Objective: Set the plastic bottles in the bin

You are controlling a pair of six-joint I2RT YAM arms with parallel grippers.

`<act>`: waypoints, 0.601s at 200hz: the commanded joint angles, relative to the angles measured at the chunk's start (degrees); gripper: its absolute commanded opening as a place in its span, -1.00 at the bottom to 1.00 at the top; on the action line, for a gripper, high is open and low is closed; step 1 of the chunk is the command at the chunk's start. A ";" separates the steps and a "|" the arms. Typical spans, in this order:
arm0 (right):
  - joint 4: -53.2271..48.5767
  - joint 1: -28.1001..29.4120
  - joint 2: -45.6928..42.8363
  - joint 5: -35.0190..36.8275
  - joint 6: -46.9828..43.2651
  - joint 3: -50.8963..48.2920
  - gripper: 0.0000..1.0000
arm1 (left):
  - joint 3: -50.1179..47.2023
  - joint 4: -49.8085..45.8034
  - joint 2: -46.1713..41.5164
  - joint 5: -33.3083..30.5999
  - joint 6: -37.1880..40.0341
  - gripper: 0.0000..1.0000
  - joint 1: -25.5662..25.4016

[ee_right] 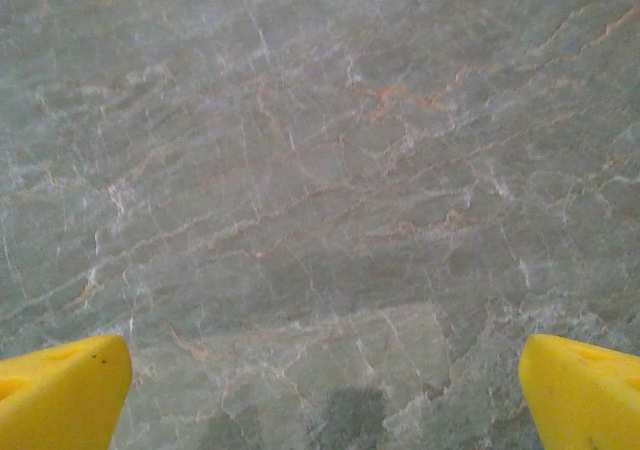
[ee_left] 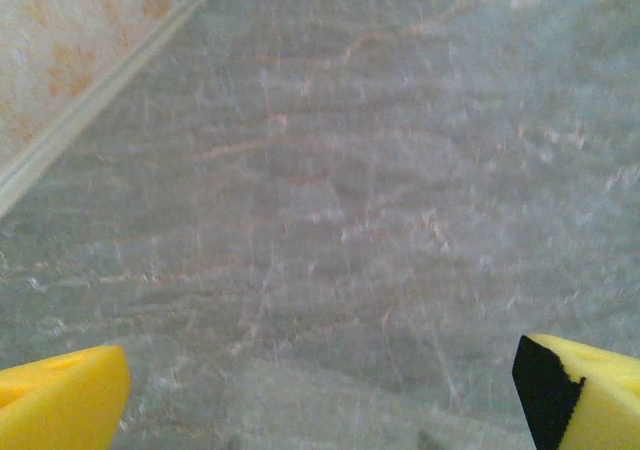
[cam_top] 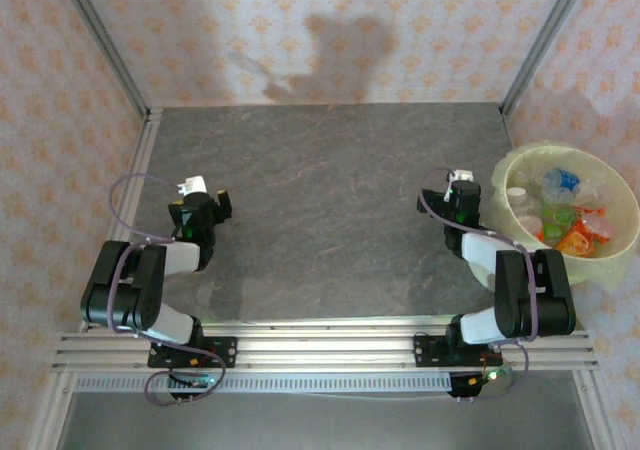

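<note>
A grey, veined table [cam_top: 320, 220] is enclosed by walls [cam_top: 300, 30] papered in a pale pink pattern. The left gripper [ee_left: 320, 395] and right gripper [ee_right: 320, 395] are held spread wide over the slab with nothing gripped, their yellow fingers [ee_left: 60, 400] shown close in the wrist views. From above, the bin [cam_top: 528, 158] is seen at the table's right edge, just beside the right arm [cam_top: 520, 290]: round, pale yellow-green, bag-lined, with the bottles [cam_top: 560, 210] heaped inside, clear, with orange, green and blue labels.
</note>
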 commanded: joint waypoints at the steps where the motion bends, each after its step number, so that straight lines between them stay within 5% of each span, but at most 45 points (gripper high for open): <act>1: 11.17 -0.42 0.09 1.85 2.13 -2.45 0.98 | -0.61 6.98 0.16 -1.66 1.84 1.00 -1.01; 70: 38.32 -0.21 5.24 5.03 3.38 -14.95 0.98 | 0.39 4.53 -0.13 -6.10 1.93 1.00 -2.64; 92: 20.54 0.04 6.12 10.43 5.14 -5.03 0.98 | 0.22 5.25 0.09 -6.20 2.13 1.00 -2.68; 120: 20.70 0.34 6.35 2.78 1.77 -4.93 0.98 | 0.31 4.96 0.02 -6.23 2.02 1.00 -2.70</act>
